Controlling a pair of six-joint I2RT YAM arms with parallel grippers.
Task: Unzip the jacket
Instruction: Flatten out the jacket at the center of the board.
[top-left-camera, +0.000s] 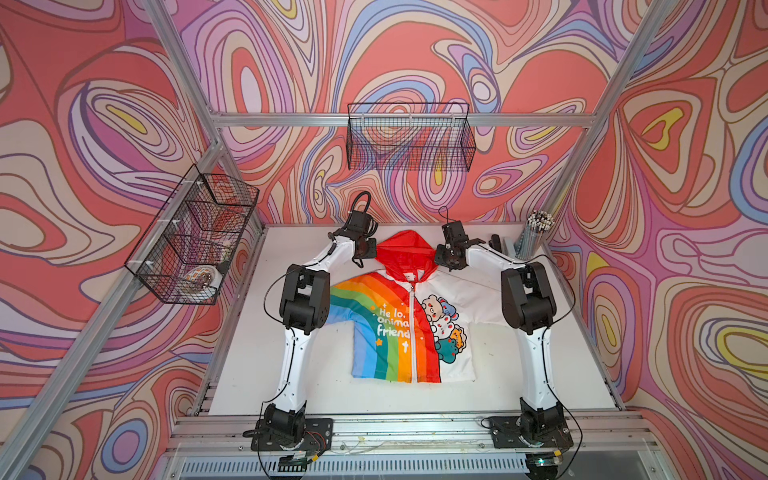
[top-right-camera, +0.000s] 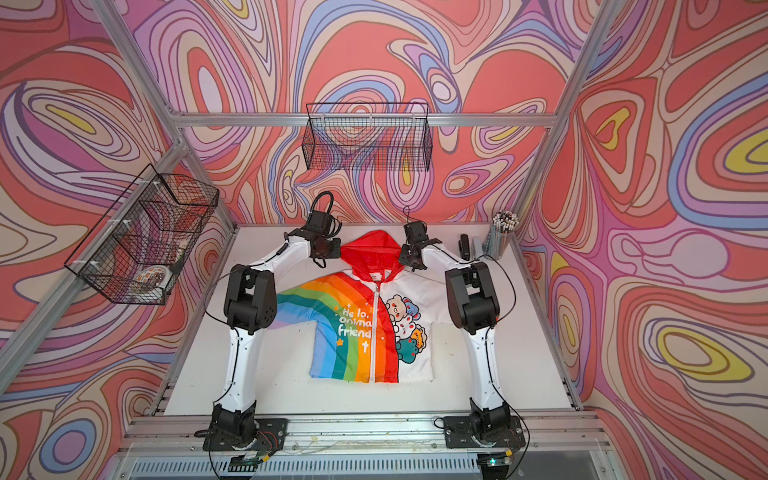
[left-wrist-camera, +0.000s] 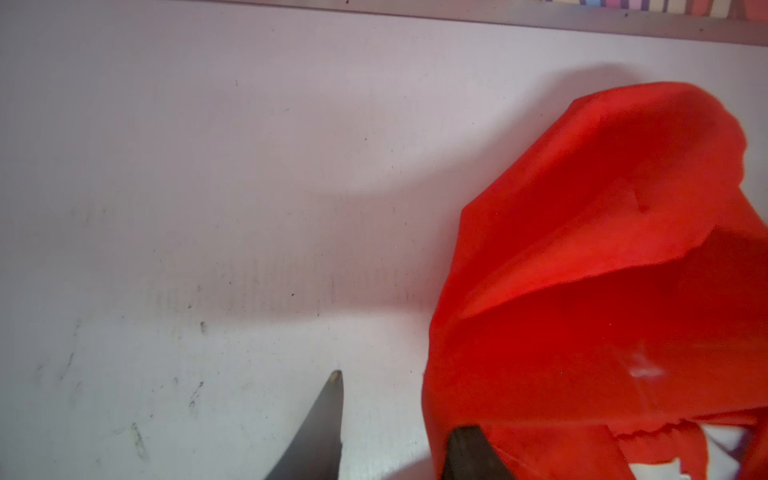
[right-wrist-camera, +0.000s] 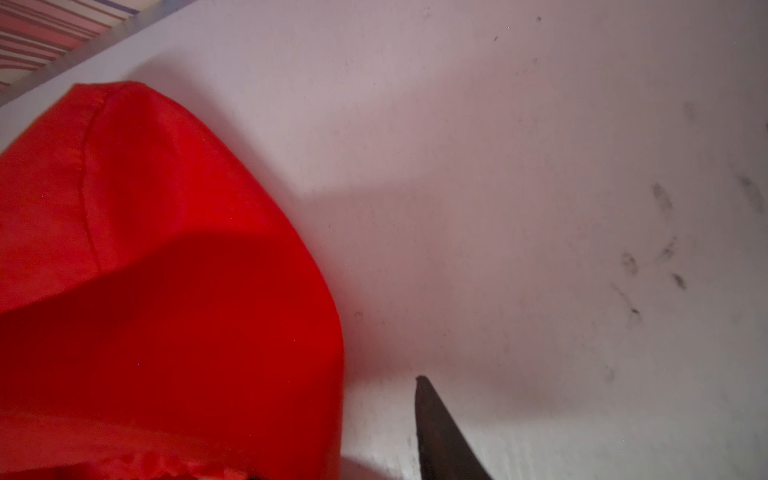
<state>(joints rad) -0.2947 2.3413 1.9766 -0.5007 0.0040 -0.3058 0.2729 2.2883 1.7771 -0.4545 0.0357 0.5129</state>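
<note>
The jacket (top-left-camera: 390, 328) is lying flat on the table (top-left-camera: 498, 374), zipper (top-left-camera: 412, 332) closed to the collar, nothing undone yet, while the left gripper (left-wrist-camera: 401, 401) is straddling the hood (top-left-camera: 405, 249) edge, jaws parted, and the right gripper (top-left-camera: 444, 261) is not gripping either

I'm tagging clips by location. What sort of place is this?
Most likely a robot data-collection booth, not a home: two robot arms mounted on a rail at a white table, an aluminium frame lined with a swirl-print backdrop, and wire baskets hung on it.
</note>
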